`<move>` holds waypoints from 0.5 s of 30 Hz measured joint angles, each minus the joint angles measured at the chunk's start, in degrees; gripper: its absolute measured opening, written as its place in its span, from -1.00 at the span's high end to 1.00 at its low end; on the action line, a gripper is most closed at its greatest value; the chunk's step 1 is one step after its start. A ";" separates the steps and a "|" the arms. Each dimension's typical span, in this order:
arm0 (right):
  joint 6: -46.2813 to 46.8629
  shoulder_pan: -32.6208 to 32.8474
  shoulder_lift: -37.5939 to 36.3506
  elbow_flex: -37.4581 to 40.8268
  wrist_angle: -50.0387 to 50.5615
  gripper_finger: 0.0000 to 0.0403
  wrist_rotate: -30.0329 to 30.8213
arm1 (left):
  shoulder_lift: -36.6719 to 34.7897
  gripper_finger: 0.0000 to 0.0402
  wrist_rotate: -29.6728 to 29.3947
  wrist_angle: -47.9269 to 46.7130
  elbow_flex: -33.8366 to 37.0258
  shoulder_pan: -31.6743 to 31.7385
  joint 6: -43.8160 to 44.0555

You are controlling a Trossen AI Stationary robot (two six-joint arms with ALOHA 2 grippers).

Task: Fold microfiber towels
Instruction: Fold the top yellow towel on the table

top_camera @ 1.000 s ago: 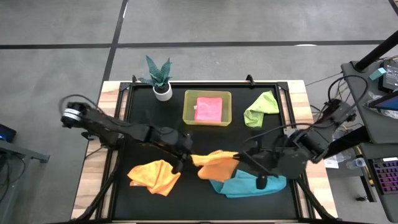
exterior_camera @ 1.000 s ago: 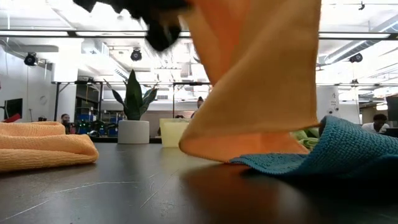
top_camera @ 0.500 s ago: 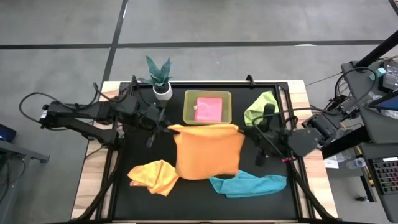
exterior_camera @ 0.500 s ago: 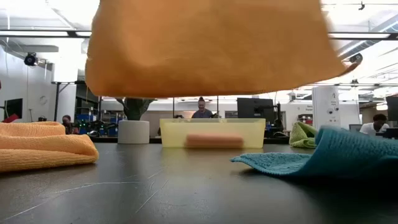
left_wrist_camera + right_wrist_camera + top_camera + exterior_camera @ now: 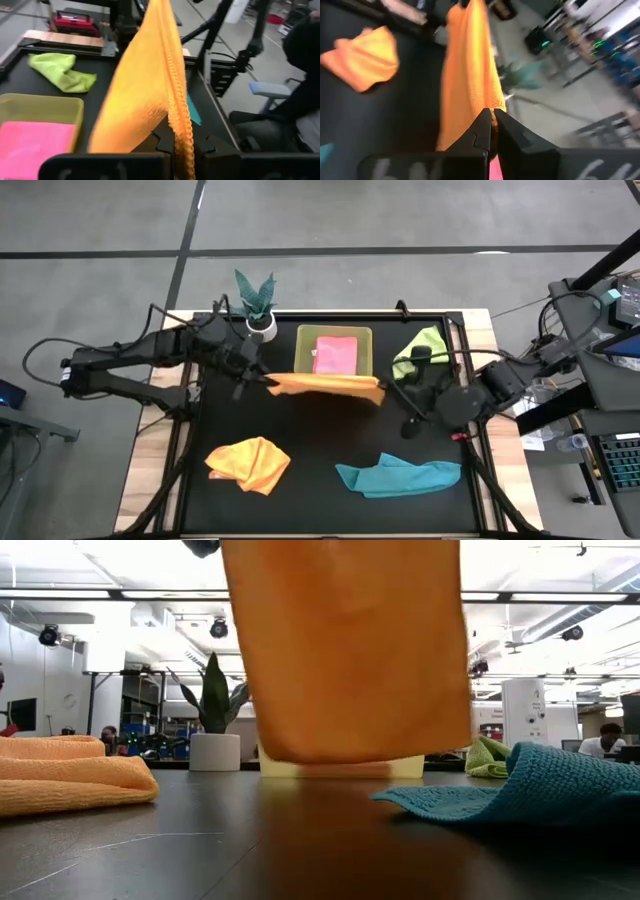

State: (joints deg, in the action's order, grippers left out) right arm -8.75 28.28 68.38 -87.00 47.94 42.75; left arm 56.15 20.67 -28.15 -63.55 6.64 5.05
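Observation:
An orange-yellow towel (image 5: pixel 325 384) hangs as a flat sheet (image 5: pixel 345 650) between my two grippers, above the table's middle and in front of the bin. My left gripper (image 5: pixel 262 380) is shut on its left top corner and my right gripper (image 5: pixel 388 392) on its right top corner. A second orange-yellow towel (image 5: pixel 248 463) lies crumpled at the near left. A teal towel (image 5: pixel 400 476) lies bunched at the near right, and a lime green towel (image 5: pixel 420 355) lies at the far right. A pink towel (image 5: pixel 335 353) lies flat in the bin. My left gripper pinches the towel's top corner at its stitched edge (image 5: pixel 176 142) between its two fingers, coming nearly level from the table's left. The cloth hangs below, clear of the table. My right gripper pinches the other top corner (image 5: pixel 490 106) between its fingertips (image 5: pixel 481 127), coming nearly level from the table's right. The top edge runs roughly straight between both holds.
The translucent yellow-green bin (image 5: pixel 303 370) stands at the far middle, just behind the hanging towel. A potted plant (image 5: pixel 258 305) stands at the far left. Wooden strips (image 5: pixel 142 480) border the black mat on both sides.
Both grippers have risen and moved apart, toward the table's far edge. They have carried the orange-yellow towel off the teal one. It was bunched between them, then it spread out and swung up. Now it hangs straight down, clear of the table.

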 joint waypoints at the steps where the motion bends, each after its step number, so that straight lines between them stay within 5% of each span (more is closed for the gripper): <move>1: 2.16 0.37 0.00 1.20 0.13 0.96 -1.74 | 0.22 1.00 0.32 0.05 0.53 -0.94 0.13; 15: 27.60 11.04 5.91 24.20 -22.97 0.96 -19.62 | 11.97 1.00 -3.44 10.77 9.96 -26.25 13.68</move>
State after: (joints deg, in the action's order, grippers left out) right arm 18.85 39.32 74.29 -62.80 24.98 23.13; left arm 68.12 17.23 -17.38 -53.59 -19.61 18.73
